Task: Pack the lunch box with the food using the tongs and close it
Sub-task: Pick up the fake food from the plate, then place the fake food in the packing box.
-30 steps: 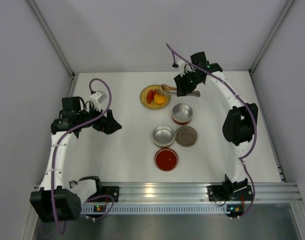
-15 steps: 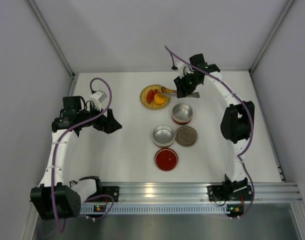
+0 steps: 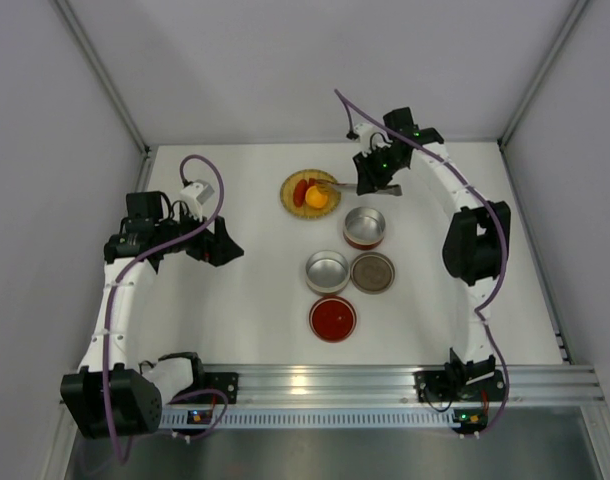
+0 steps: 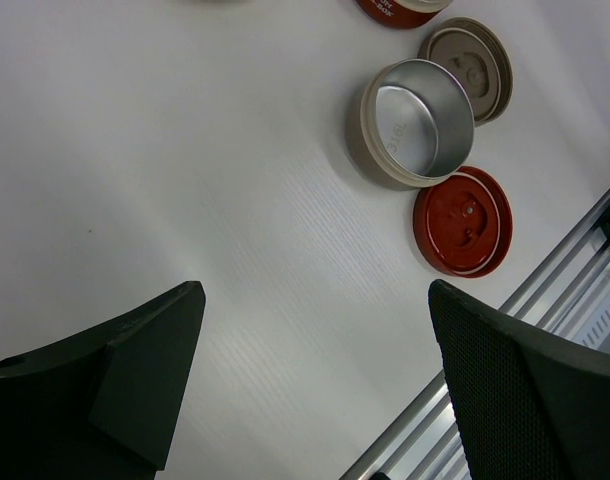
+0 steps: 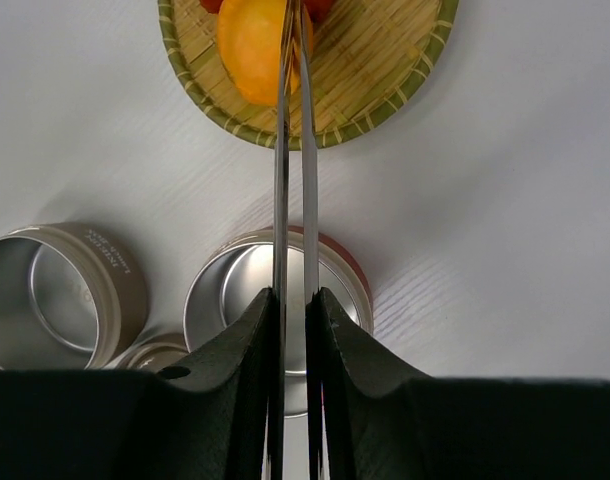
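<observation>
1. Right wrist view: right gripper (image 5: 293, 300) is clamping the tongs (image 5: 292, 150), and their tips are reaching over the orange piece (image 5: 247, 45) sitting on the woven plate (image 5: 385, 70).
2. Left gripper (image 4: 315, 295) is hanging wide open, gripping nothing, near the open tin (image 4: 417, 120).

A woven plate (image 5: 385, 90) is laid on the white table (image 3: 255, 300), ahead of the right pincer (image 3: 371, 183). A red-sided tin (image 3: 364, 226) is stood near the pincer. A plain tin (image 3: 327, 271), a tan lid (image 3: 372, 272) and a red lid (image 3: 332, 318) are set farther off.

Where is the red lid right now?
In the top view the red lid lies flat on the table near the middle, just on the near-edge side of the tan-sided open tin and the brown lid.
</observation>
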Motion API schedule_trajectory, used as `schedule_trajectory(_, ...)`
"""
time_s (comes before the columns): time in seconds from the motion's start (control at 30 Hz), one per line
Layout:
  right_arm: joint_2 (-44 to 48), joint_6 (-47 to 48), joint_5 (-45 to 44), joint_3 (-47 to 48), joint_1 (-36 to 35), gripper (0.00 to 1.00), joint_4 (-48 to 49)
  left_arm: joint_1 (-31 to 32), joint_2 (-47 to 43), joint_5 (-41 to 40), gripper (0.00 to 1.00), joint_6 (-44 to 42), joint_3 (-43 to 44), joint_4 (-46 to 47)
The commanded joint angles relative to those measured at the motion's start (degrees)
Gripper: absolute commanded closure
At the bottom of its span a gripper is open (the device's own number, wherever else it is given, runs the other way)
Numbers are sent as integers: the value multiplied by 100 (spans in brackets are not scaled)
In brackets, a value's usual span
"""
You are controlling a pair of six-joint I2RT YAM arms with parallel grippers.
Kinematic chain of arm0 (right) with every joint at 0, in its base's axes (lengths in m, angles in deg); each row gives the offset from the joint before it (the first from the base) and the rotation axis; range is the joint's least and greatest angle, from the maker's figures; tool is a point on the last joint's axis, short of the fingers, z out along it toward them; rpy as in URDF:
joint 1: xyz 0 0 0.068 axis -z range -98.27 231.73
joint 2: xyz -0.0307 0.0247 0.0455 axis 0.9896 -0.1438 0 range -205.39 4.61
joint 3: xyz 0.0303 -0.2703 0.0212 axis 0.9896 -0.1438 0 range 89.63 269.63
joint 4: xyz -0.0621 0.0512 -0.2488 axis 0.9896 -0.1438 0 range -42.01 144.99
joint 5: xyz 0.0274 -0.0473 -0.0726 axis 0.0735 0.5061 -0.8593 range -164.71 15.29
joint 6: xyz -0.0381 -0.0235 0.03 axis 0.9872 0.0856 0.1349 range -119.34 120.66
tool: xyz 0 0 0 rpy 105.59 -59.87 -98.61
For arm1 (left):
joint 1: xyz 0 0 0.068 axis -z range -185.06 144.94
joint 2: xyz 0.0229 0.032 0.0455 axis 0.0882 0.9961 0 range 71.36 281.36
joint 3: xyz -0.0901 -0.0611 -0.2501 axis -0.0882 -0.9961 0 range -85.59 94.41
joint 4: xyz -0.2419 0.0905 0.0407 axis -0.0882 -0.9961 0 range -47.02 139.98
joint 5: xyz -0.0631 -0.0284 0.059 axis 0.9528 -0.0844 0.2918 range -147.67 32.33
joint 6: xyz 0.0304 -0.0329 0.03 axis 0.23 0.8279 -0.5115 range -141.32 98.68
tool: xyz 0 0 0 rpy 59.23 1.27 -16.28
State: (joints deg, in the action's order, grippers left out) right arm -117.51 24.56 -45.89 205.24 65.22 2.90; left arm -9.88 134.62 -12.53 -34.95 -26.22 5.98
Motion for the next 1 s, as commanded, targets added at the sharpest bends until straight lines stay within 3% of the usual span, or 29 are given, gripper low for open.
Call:
schedule_trajectory(0.0,460,97,273,-64,113,92,-46,-1,-42,73,2,-9,101,253)
schedule_trajectory(0.13,856,10,422,-293,210,100,-46,7,-95,38,2,9,109,244)
schedule_trajectory(0.47,2139,360,958,-838,351,100,-994,7,-157,152,2,44,171,121)
schedule_trajectory(0.7,3501,1379,871,-2189,350,100,-1689,-1,-192,232,2,0,171,-2)
schedule_trajectory(0.97,4275,1706,546,-3535,88,100,-1620,-1,-262,258,2,115,109,50)
